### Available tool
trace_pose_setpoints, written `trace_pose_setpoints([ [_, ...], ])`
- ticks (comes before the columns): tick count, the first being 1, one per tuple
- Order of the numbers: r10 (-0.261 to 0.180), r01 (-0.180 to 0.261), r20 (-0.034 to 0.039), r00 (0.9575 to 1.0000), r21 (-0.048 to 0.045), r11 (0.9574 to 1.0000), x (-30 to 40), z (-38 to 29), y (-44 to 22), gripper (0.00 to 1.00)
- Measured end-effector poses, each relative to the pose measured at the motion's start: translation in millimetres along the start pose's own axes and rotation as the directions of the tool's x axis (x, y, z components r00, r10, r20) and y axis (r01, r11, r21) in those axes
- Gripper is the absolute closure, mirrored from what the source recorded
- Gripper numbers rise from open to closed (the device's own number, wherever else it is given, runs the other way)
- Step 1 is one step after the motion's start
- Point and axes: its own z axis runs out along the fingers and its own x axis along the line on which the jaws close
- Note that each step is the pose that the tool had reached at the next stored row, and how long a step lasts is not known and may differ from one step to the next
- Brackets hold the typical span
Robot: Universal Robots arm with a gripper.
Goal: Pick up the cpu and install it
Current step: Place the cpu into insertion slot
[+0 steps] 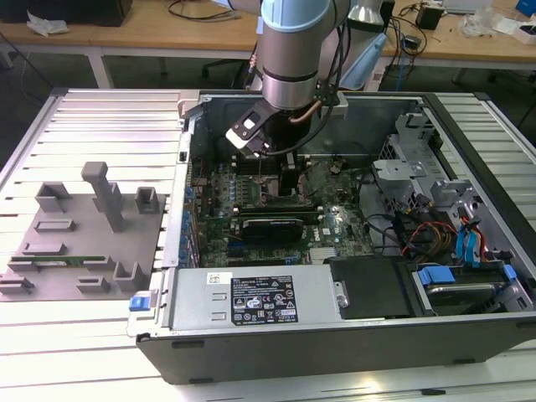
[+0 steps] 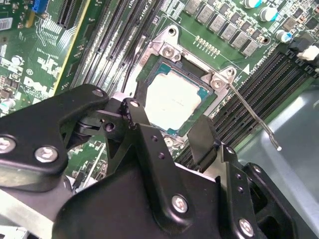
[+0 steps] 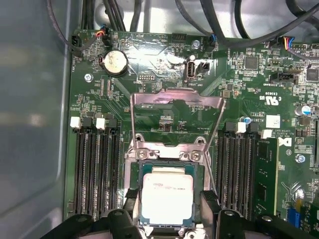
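Cpu [image 3: 168,196] sits flat in socket [image 3: 138,174] on mobo, inside open PC case [image 1: 335,352]; load plate [image 3: 177,102] raised. End effector [image 3: 169,201] open, fingers [image 3: 130,196] straddling cpu.

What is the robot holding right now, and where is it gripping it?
Cannot tell. The cpu sits in its socket with the end effector close over it, but a grip on its edges isn't clear.

one cpu [image 3: 167,199], one coin battery [image 3: 115,61], one raised socket frame [image 3: 174,94], one green memory stick [image 3: 266,172], roughly eight memory slots [image 3: 97,169].
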Motion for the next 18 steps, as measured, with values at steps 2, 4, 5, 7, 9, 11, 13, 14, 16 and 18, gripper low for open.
trace_pose_setpoints([
  [2, 0.000, 0.000, 0.0002, 1.0000, 0.0001, 1.0000, 0.0, -0.3, 0.0, 0.40],
  [4, 0.000, 0.000, 0.0003, 1.0000, 0.0002, 1.0000, -0.1, -0.6, 0.0, 0.40],
  [5, 0.000, 0.000, 0.0002, 1.0000, 0.0001, 1.0000, -0.1, -0.7, 0.0, 0.41],
  [7, 0.000, 0.000, 0.0002, 1.0000, 0.0001, 1.0000, -0.1, -1.1, 0.0, 0.60],
  [9, 0.000, 0.000, 0.0002, 1.0000, 0.0002, 1.0000, -0.1, -1.3, 0.0, 0.60],
  [11, 0.000, 0.000, 0.0002, 1.0000, 0.0002, 1.0000, -0.1, -1.6, 0.0, 0.72],
  [13, 0.000, 0.000, 0.0002, 1.0000, 0.0002, 1.0000, -0.1, -2.0, 0.0, 0.84],
  [14, 0.000, 0.000, 0.0003, 1.0000, 0.0002, 1.0000, -0.1, -2.2, 0.0, 0.89],
  [16, 0.000, 0.000, 0.0002, 1.0000, 0.0001, 1.0000, -0.1, -2.6, 0.0, 0.89],
  [18, 0.000, 0.000, 0.0002, 1.0000, 0.0001, 1.0000, -0.1, -3.0, 0.1, 0.89],
])
